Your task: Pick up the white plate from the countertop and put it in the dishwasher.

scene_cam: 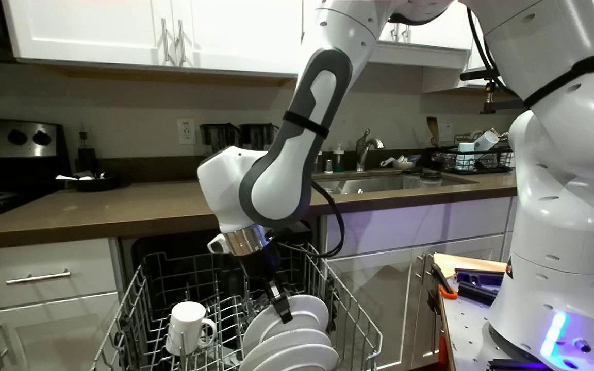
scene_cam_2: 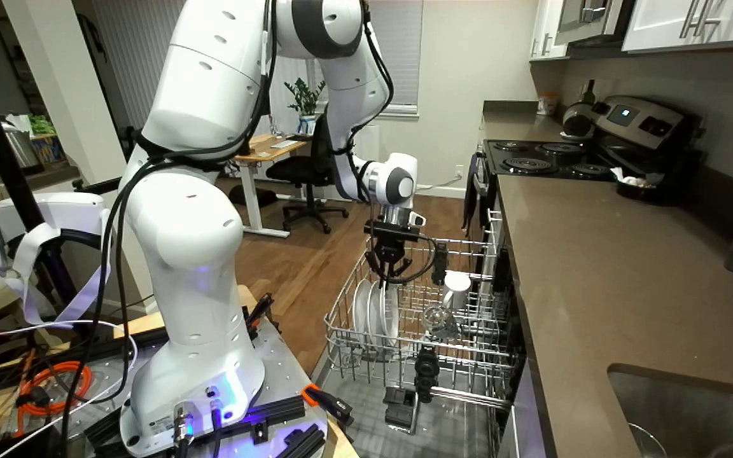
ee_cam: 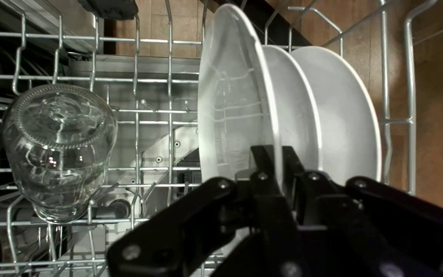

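Black pincer [ee_cam: 277, 152] clenched on white plate [ee_cam: 233, 100], two more plates [ee_cam: 337, 104] alongside, all in the dishwasher rack [ee_cam: 410, 96]

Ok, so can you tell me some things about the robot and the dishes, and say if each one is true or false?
1. The robot's fingers are closed on the rim of a white plate. True.
2. That white plate is lying flat. False: it is tipped up on its edge.
3. Two other white plates are in the dishwasher rack next to it. True.
4. A white mug and a clear glass container are in the rack too. True.
5. The glass container is touching the held plate. False: they are apart, with rack wires showing between them.
6. The rack is pushed all the way in. False: it is pulled out.
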Controlling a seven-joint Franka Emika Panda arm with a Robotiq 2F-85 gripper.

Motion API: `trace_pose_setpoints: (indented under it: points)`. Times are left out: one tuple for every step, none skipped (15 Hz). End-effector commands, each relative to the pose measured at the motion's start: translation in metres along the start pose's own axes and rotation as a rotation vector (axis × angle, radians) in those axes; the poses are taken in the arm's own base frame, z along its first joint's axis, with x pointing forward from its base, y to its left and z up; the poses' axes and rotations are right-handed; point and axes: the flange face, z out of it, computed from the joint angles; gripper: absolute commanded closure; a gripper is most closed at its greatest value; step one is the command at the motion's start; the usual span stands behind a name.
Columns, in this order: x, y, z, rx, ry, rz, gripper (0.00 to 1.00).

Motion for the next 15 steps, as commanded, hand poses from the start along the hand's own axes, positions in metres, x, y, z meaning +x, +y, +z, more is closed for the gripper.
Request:
trace_pose_setpoints:
  points:
    - [-0.0044,-0.005,-0.0069,-0.051,0.005,0.01,0.93]
    - [-0.0043,-0.0057,-0.0068,-0.055,0.002,0.009,0.93]
    - [-0.0044,-0.0063,-0.0068,-0.061,0.001,0.01,0.93]
    - [-0.0043,-0.0071,-0.0071,-0.059,-0.001,0.011,0.93]
    - [-0.0042,-0.0074,-0.0071,-0.057,-0.002,0.013,0.93]
    - [-0.0038,-0.0075,-0.007,-0.059,-0.002,0.014,0.93]
    - [-0.0033,-0.0076,-0.0069,-0.06,-0.004,0.016,0.93]
    - [-0.0026,-0.0078,-0.0068,-0.06,-0.006,0.017,0.93]
    - [-0.0022,-0.0081,-0.0065,-0.062,-0.008,0.018,0.91]
    - [-0.0019,-0.0086,-0.0064,-0.062,-0.009,0.018,0.9]
    - [-0.0015,-0.0091,-0.0062,-0.064,-0.011,0.018,0.91]
    - [-0.0011,-0.0098,-0.006,-0.065,-0.013,0.017,0.91]
    - [-0.0006,-0.0107,-0.0058,-0.067,-0.015,0.014,0.92]
    - [-0.0002,-0.0115,-0.0056,-0.067,-0.016,0.012,0.92]
    - [0.0005,-0.012,-0.005,-0.065,-0.02,0.011,0.92]
